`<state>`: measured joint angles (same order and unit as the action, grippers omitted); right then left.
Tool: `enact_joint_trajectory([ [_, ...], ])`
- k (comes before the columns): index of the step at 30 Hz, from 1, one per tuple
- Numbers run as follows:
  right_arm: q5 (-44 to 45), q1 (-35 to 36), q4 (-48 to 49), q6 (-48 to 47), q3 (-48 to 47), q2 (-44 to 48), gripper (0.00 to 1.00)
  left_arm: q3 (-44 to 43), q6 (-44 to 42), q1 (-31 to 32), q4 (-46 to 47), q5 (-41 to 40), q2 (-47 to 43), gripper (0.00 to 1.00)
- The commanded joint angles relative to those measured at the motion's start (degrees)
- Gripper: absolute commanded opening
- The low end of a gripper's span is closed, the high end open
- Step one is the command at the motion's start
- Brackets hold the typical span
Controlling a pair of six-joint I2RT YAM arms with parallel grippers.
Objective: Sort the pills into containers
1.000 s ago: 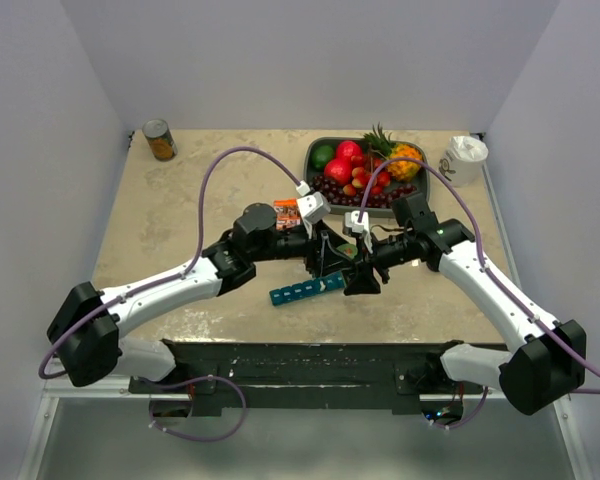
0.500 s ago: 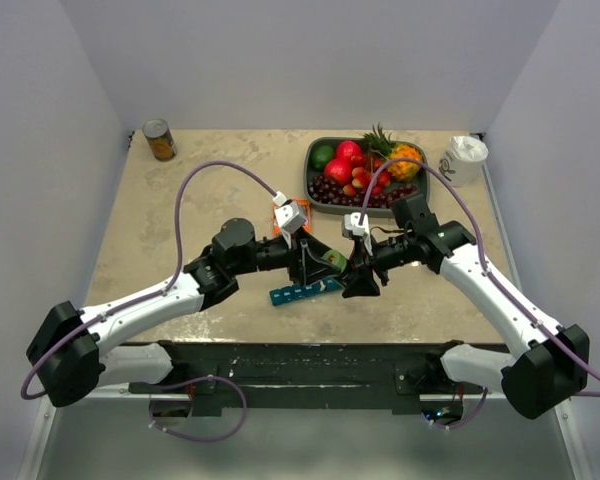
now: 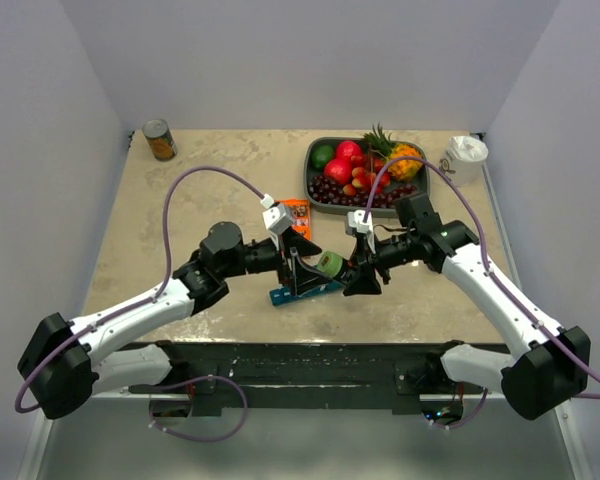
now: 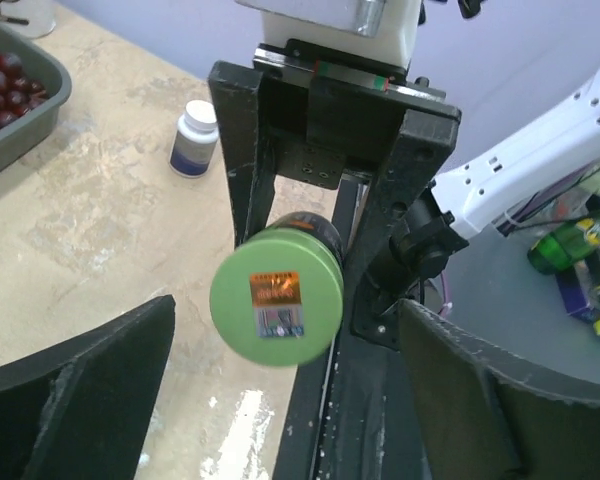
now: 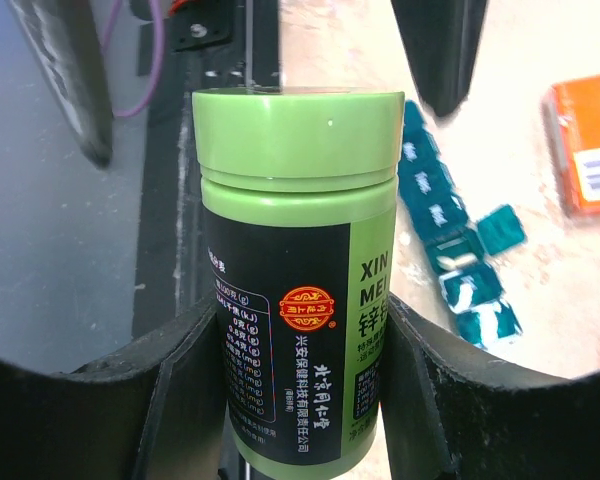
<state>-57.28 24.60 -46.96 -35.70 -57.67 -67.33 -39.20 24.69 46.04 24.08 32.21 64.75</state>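
My right gripper (image 5: 300,310) (image 3: 352,272) is shut on a green bottle (image 5: 295,300) (image 3: 330,264) with a black label and its green cap on, held lying sideways above the table. The cap faces my left gripper (image 4: 285,310) (image 3: 300,272), which stands open a little way off it, a finger on either side. The teal pill organiser, the containers (image 5: 450,240) (image 3: 300,292), lies on the table just below the bottle with one lid open. Something pale lies in one compartment. I cannot make out loose pills.
An orange packet (image 3: 296,210) (image 5: 585,145) lies behind the grippers. A grey tray of fruit (image 3: 312,170) stands at the back right with a white cup (image 3: 467,158) beside it, and a can (image 3: 160,140) at the back left. A small white bottle (image 4: 193,138) stands on the table.
My left gripper has drawn back leftward and towards the near edge, off the bottle's cap, and its jaws have opened wide. The right gripper still holds the bottle in about the same place.
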Motion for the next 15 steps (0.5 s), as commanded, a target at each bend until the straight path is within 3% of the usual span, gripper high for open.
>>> enact_joint_trajectory([
  [1, 1.46, -1.22, 0.55, 0.02, -1.66, 2.20, 0.00, -0.53, 5.44, -2.09, 0.53, -1.87, -4.89, 0.99],
  [10, 4.01, -1.22, 1.43, 0.46, -1.57, 2.12, 0.00, -6.84, 18.89, -2.10, -12.46, -8.74, -2.44, 0.99],
  [15, 4.28, -1.05, 1.87, 0.99, -1.39, 2.29, 0.00, -9.31, 18.99, 0.10, -17.84, -11.64, 1.16, 0.94],
])
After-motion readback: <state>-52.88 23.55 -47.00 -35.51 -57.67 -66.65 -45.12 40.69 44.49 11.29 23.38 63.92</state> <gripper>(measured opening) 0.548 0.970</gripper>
